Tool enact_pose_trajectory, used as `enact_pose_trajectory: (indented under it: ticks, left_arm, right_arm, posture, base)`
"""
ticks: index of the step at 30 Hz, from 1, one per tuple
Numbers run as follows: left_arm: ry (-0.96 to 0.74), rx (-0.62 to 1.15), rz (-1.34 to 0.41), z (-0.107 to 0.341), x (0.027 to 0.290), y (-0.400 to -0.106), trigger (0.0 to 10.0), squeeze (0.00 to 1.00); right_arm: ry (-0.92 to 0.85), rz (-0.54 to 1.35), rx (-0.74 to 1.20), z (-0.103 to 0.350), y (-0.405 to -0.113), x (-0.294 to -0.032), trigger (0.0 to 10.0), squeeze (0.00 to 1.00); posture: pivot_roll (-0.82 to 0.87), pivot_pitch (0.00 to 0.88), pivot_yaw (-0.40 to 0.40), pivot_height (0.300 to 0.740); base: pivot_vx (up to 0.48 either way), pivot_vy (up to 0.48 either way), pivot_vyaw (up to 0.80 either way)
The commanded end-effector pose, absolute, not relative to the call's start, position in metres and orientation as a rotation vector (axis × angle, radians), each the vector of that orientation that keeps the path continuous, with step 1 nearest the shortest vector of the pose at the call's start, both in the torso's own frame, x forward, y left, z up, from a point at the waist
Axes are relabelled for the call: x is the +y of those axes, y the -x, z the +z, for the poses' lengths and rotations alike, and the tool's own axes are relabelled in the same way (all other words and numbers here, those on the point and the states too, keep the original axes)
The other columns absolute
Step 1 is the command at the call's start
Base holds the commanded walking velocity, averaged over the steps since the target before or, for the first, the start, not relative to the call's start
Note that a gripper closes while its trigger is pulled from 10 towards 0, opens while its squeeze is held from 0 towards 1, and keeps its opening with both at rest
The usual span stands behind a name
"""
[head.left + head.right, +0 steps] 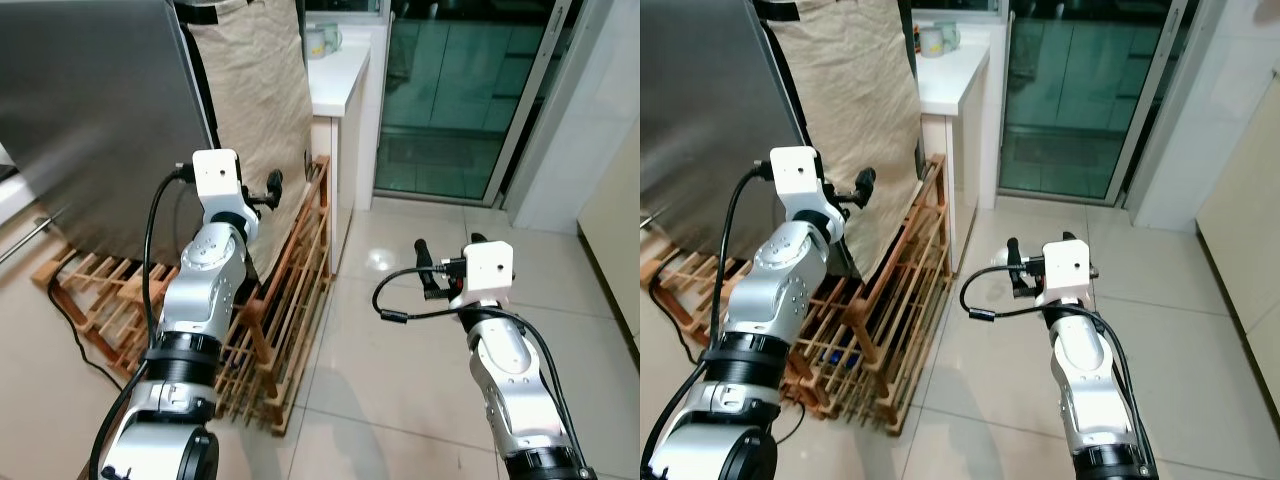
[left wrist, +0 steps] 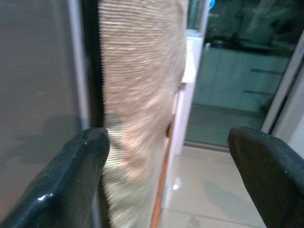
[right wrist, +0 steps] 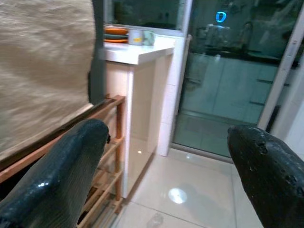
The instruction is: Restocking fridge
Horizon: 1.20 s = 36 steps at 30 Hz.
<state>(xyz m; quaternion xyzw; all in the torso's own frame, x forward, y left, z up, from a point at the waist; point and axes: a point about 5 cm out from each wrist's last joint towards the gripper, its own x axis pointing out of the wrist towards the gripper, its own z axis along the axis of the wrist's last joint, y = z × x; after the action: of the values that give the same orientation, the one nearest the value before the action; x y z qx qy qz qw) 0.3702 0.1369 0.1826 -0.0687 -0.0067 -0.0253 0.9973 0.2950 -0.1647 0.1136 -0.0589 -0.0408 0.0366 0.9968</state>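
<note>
Steel fridge door (image 1: pixel 90 120) fills ten o'clock in the left eye view, shut by my reading, with a burlap sheet (image 1: pixel 255 110) hung just beside it and a wooden rack (image 1: pixel 290 310) on the floor below. My left gripper (image 1: pixel 268 190) is raised at nine o'clock, close to the door's edge. My right gripper (image 1: pixel 447 262) hovers at three o'clock over bare tile, holding nothing.

Right eye view: same layout; a white counter (image 1: pixel 955 75) at twelve o'clock carries cups. I see no stock to load.

Left wrist view: both fingers (image 2: pixel 71 185) stand wide apart, empty, with the dark seam between door and burlap at eleven o'clock.

Right wrist view: fingers (image 3: pixel 61 166) spread apart, empty, facing the counter and a glass door (image 3: pixel 228 85).

Judgement: the step in hand is the approach to open the fridge. Next, the left gripper needs to reach the door edge and get purchase there.
</note>
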Motion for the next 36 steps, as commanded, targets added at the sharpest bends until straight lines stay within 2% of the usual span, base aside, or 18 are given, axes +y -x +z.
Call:
enact_pose_trajectory:
  ticks: [1, 8, 9, 10, 13, 18, 21, 25, 36]
  left_arm:
    - [0.131, -0.036, -0.024, 0.189, 0.14, -0.375, 10.0, 0.0]
    - [0.124, -0.038, -0.032, 0.187, 0.149, -0.373, 10.0, 0.0]
    - [0.142, -0.033, -0.072, 0.183, 0.151, -0.365, 10.0, 0.0]
    - [0.137, -0.043, -0.133, 0.174, 0.159, -0.341, 10.0, 0.0]
    - [0.127, -0.048, -0.172, 0.155, 0.174, -0.291, 10.0, 0.0]
    - [0.059, -0.079, -0.153, 0.148, 0.177, -0.252, 10.0, 0.0]
    - [0.112, -0.052, -0.115, 0.142, 0.172, -0.226, 10.0, 0.0]
    - [0.128, -0.072, -0.106, 0.147, 0.168, -0.23, 10.0, 0.0]
    - [0.149, -0.094, -0.138, 0.161, 0.151, -0.252, 10.0, 0.0]
  right_arm:
    - [0.117, 0.078, -0.09, 0.116, -0.295, -0.162, 10.0, 0.0]
    - [0.085, 0.161, -0.116, 0.124, -0.291, -0.154, 10.0, 0.0]
    - [0.076, 0.165, -0.125, 0.127, -0.288, -0.155, 10.0, 0.0]
    - [0.062, 0.168, -0.138, 0.131, -0.278, -0.158, 10.0, 0.0]
    - [0.052, 0.149, -0.143, 0.13, -0.25, -0.164, 10.0, 0.0]
    - [0.025, 0.133, -0.136, 0.124, -0.231, -0.169, 10.0, 0.0]
    - [0.04, 0.107, -0.153, 0.122, -0.226, -0.177, 10.0, 0.0]
    - [0.049, 0.117, -0.14, 0.119, -0.23, -0.177, 10.0, 0.0]
    - [0.061, 0.151, -0.168, 0.126, -0.252, -0.165, 10.0, 0.0]
  posture:
    - [-0.2, 0.0, 0.1, 0.74]
    - [-0.21, 0.0, 0.116, 0.74]
    - [-0.21, 0.0, 0.119, 0.74]
    - [-0.2, 0.0, 0.113, 0.74]
    - [-0.18, 0.0, 0.098, 0.74]
    - [-0.15, 0.0, 0.073, 0.74]
    - [-0.14, 0.0, 0.053, 0.74]
    - [-0.12, 0.0, 0.039, 0.74]
    - [-0.15, 0.0, 0.044, 0.74]
  base:
    - [0.0, 0.0, 0.0]
    - [0.0, 0.0, 0.0]
    - [0.0, 0.0, 0.0]
    - [0.0, 0.0, 0.0]
    - [0.0, 0.0, 0.0]
    - [0.0, 0.0, 0.0]
    - [0.0, 0.0, 0.0]
    - [0.0, 0.0, 0.0]
    - [0.468, 0.0, 0.0]
